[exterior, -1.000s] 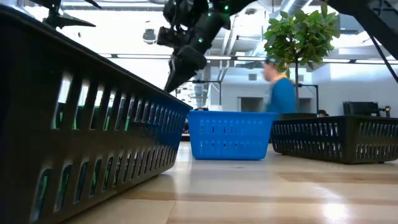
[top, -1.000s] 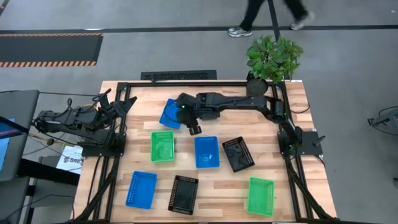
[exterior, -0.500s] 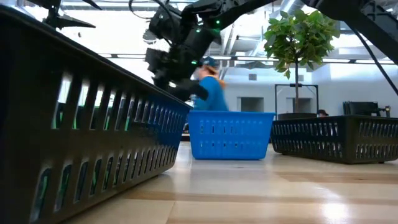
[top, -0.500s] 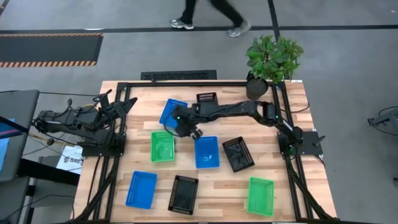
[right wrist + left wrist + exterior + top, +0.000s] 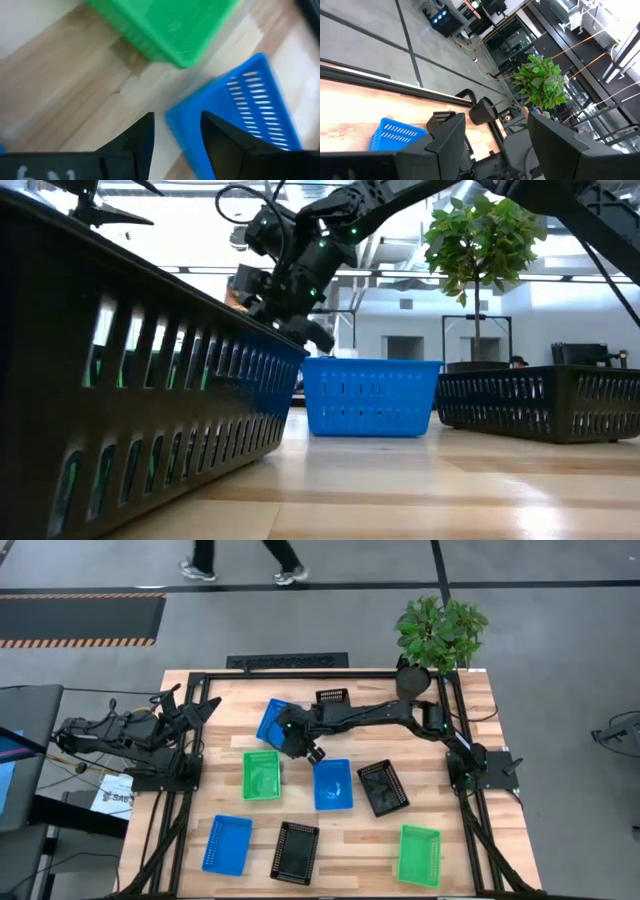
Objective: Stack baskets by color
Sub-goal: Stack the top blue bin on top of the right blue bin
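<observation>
Right gripper (image 5: pixel 312 752), jaws apart around a blue basket's (image 5: pixel 272 723) rim at the counter's (image 5: pixel 470 830) eleven o'clock, has dropped and begun narrowing: grasp imminent. Left gripper (image 5: pixel 197 710) waits open at nine o'clock.

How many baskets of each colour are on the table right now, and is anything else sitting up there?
Blue baskets: 3
Green baskets: 2
Black baskets: 3
Potted plant: 1
Total: 8 baskets in view, 9 things with the plant.
</observation>
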Controlling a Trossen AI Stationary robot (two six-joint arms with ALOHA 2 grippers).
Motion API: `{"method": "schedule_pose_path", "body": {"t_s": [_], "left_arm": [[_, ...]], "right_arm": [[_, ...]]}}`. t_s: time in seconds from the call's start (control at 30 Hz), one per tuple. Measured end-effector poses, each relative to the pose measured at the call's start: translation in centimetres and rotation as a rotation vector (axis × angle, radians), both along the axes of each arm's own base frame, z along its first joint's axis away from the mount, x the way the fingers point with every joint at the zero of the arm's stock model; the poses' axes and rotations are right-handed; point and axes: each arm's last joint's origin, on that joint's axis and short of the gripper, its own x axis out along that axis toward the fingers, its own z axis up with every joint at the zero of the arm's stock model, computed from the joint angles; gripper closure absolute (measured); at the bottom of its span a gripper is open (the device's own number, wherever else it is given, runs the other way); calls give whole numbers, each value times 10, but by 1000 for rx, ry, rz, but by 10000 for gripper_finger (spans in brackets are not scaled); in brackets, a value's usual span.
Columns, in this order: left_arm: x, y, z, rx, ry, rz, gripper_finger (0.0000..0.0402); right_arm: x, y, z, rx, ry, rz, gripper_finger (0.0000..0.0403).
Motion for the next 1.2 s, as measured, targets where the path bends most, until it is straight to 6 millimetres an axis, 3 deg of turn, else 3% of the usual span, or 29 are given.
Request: {"method": "schedule_pose_path", "body": {"t_s": [0.37,0.7,0.83,0.93,1.0,1.1,1.2], "left_arm": [[0,0,0,0,0,0,198],[0,0,0,0,-1,0,198],[0,0,0,1,0,0,198],[0,0,0,1,0,1,198],[0,0,0,1,0,1,198],[0,0,0,1,0,1,198],[0,0,0,4,2,1,198]], "right_arm": [[0,-8,-6,-29,-28,-17,243],[-3,-8,-31,-47,26,-31,274],[-2,-9,-31,-116,29,-59,303],[-3,-7,-33,-136,48,-65,351],[-2,-6,-29,-150,56,-74,385],[2,-4,-9,-168,31,-83,389],[-2,-2,28,-159,3,-114,395]]}}
